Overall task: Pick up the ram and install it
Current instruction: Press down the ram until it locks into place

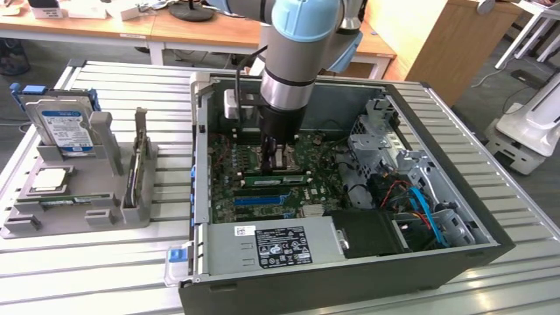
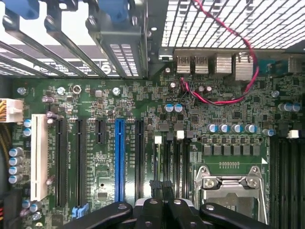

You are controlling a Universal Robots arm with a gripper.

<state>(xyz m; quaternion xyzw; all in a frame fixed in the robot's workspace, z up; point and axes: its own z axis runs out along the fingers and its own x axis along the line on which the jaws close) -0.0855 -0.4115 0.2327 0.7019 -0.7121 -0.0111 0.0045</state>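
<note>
Pincer clenched, pads together, with nothing visibly between them. It hangs low inside the open black metal computer case, over the green motherboard.

Task item: the ram, a long narrow green circuit-board stick. It appears to lie along the memory slots at the centre of the exterior view, just below the fingertips in the picture. I cannot tell whether it is fully seated or whether the pads touch it. A similar stick stands on edge in the grey moulded parts tray at the exterior view's left.

Risks (judgement):
- Downward force on a stick that is tilted or only half in its slot could flex the board or jam one latch.
- Any sideways drift puts the closed fingertips onto the silver processor socket frame just beside the slots.
- The thin red wire is well apart, so it is a low concern.

Pose: the grey-and-blue robot arm descends near-vertically from the upper centre of the frame. The wrist points straight down and the pincer is aligned over the slot bank.
</note>
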